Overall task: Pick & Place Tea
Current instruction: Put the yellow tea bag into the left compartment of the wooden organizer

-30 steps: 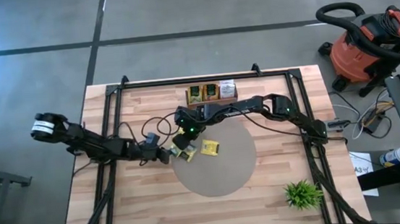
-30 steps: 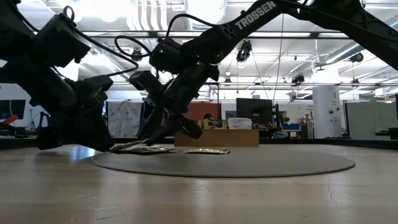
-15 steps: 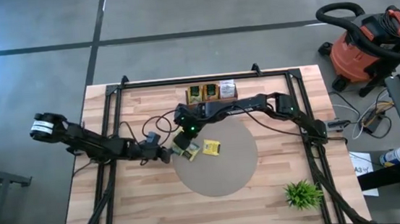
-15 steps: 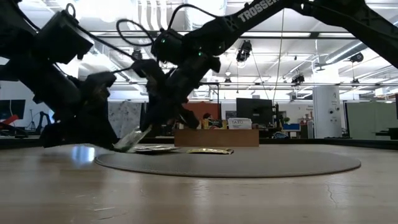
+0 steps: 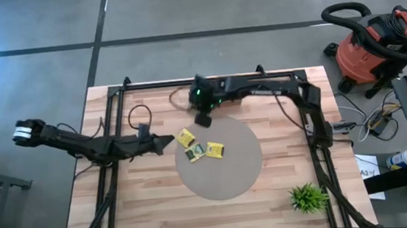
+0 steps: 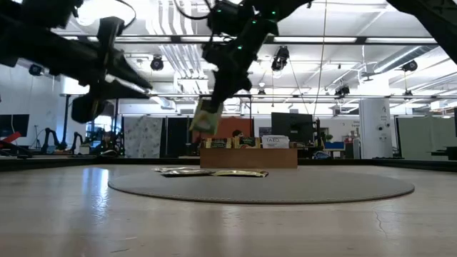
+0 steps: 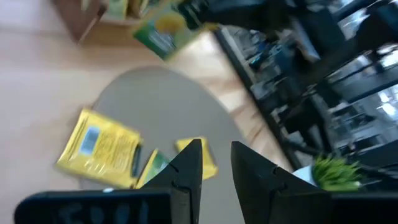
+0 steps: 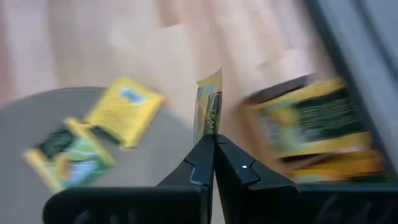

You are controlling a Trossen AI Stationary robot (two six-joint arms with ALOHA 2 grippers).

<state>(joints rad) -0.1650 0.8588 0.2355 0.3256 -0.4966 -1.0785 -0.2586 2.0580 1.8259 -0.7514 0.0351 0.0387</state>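
Pale wooden tabletop (image 5: 145, 208) carries a grey round mat (image 5: 224, 175), with a red shop vacuum (image 5: 375, 43) on the concrete floor beyond the corner. Reaching across from the table's right side, the right arm bends toward the far edge, and the right gripper (image 5: 204, 119) hangs above the wood near the brown wooden divided tray (image 6: 250, 155), its fingers (image 8: 202, 163) pressed together on a yellow-green flat tea-bag packet (image 8: 208, 107) held edge-up in the air. Three more yellow tea packets (image 5: 200, 145) lie flat on the mat's far-left part. Stretched low along the left side, the left arm points its left gripper (image 5: 163, 141) toward them, just short of the mat, fingers (image 7: 186, 171) slightly parted and holding nothing.
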